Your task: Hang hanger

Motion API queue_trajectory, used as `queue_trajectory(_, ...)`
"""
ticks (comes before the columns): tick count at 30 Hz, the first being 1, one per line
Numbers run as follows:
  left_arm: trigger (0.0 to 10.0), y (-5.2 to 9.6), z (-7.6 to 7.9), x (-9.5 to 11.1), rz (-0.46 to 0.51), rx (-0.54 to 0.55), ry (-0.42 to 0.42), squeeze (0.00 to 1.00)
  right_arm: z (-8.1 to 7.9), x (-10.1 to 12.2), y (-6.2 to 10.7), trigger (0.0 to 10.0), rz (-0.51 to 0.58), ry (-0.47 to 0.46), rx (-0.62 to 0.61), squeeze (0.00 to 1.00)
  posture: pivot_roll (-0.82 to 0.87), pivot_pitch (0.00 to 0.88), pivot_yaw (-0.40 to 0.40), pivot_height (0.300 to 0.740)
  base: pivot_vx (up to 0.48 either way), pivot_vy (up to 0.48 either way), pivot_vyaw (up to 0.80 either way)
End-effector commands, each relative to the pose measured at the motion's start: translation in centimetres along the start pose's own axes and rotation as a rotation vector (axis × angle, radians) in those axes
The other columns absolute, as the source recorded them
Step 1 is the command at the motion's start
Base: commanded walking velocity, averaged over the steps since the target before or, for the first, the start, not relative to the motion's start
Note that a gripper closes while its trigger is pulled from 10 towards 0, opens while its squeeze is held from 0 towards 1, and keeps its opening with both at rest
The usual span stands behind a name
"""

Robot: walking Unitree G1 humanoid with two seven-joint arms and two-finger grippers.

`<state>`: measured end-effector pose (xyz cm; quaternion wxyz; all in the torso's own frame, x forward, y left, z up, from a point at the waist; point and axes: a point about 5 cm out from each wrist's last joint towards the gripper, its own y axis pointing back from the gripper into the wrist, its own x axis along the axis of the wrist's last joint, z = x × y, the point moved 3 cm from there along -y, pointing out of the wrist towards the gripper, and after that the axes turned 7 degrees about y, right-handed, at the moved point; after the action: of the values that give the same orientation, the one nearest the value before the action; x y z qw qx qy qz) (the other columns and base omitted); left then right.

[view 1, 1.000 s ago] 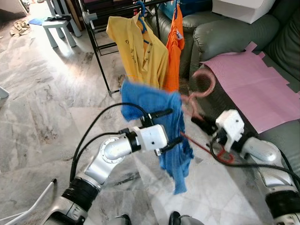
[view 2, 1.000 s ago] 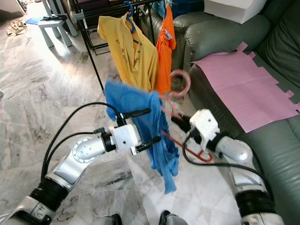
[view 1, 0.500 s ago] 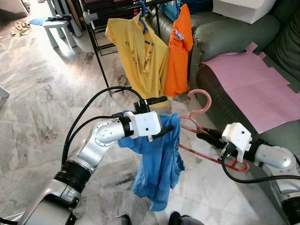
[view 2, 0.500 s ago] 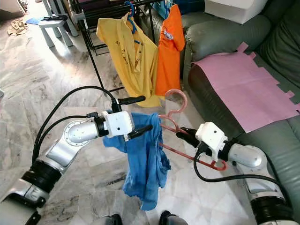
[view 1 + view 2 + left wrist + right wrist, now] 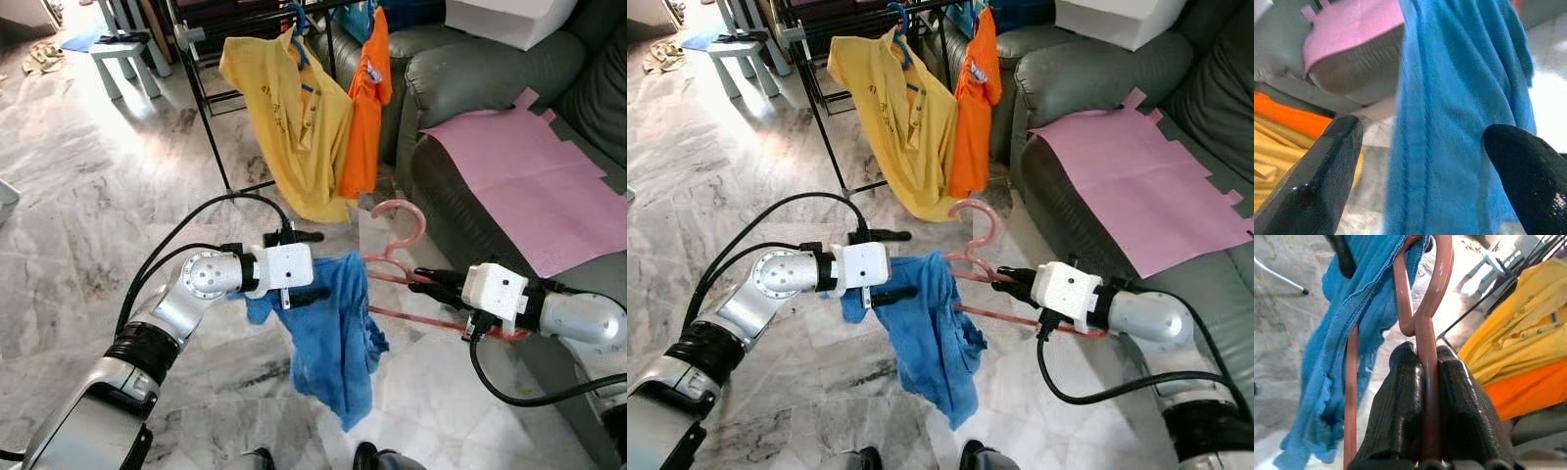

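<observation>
Lower than half a second ago, the left gripper (image 5: pixel 312 264) spreads its fingers around the blue garment's (image 5: pixel 338 338) top edge. That garment drapes over the pink hanger (image 5: pixel 397 257), above the marble floor (image 5: pixel 88 235). Rightward, the right gripper (image 5: pixel 423 282) pinches the hanger's shoulder arm.

No text is reading clearly anywhere; a small label on the orange shirt (image 5: pixel 373 70), upper centre, is showing too blurred.
</observation>
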<state>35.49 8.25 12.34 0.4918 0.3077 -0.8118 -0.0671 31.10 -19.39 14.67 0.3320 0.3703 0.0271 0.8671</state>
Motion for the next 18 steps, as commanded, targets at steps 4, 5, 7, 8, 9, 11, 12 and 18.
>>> queue_trajectory(4,0.0,0.4,-0.8,-0.1,-0.029,-0.050,0.026,0.00,0.8,0.1,0.1,10.0,-0.019,0.102,0.011,0.00,-0.10,0.155,0.057,0.740,0.000,0.000,0.00)
queue_trajectory(5,0.0,0.4,-1.0,-0.1,-0.027,-0.055,0.028,0.00,0.9,0.0,0.1,10.0,-0.026,0.118,0.011,0.00,-0.10,0.155,0.057,0.740,0.000,0.000,0.00)
queue_trajectory(7,0.0,0.6,-1.4,0.0,-0.031,-0.054,0.027,0.00,0.9,-0.2,0.1,10.0,-0.037,0.133,0.007,0.00,-0.10,0.155,0.057,0.740,0.000,0.000,0.00)
queue_trajectory(8,0.0,0.6,-1.4,0.0,-0.031,-0.054,0.027,0.00,0.9,-0.2,0.1,10.0,-0.037,0.133,0.007,0.00,-0.10,0.155,0.057,0.740,0.000,0.000,0.00)
queue_trajectory(9,0.0,0.7,-1.8,-0.1,-0.038,-0.048,0.028,0.00,0.8,-0.4,0.1,10.0,-0.045,0.144,0.009,0.00,-0.10,0.155,0.059,0.740,0.000,0.000,0.00)
queue_trajectory(11,0.0,0.8,-2.1,-0.2,-0.046,-0.049,0.042,0.00,0.8,-0.5,0.1,10.0,-0.053,0.166,0.007,0.00,-0.10,0.155,0.060,0.740,0.000,0.000,0.00)
queue_trajectory(12,0.0,0.8,-2.1,-0.3,-0.049,-0.051,0.046,0.00,0.8,-0.6,0.1,10.0,-0.055,0.169,0.006,0.00,-0.10,0.155,0.060,0.740,0.000,0.000,0.00)
queue_trajectory(18,0.0,0.7,-1.3,-1.3,-0.086,-0.088,0.088,0.00,1.2,-0.5,0.0,10.0,-0.050,0.186,-0.036,0.00,-0.10,0.157,0.064,0.740,0.000,0.000,0.00)
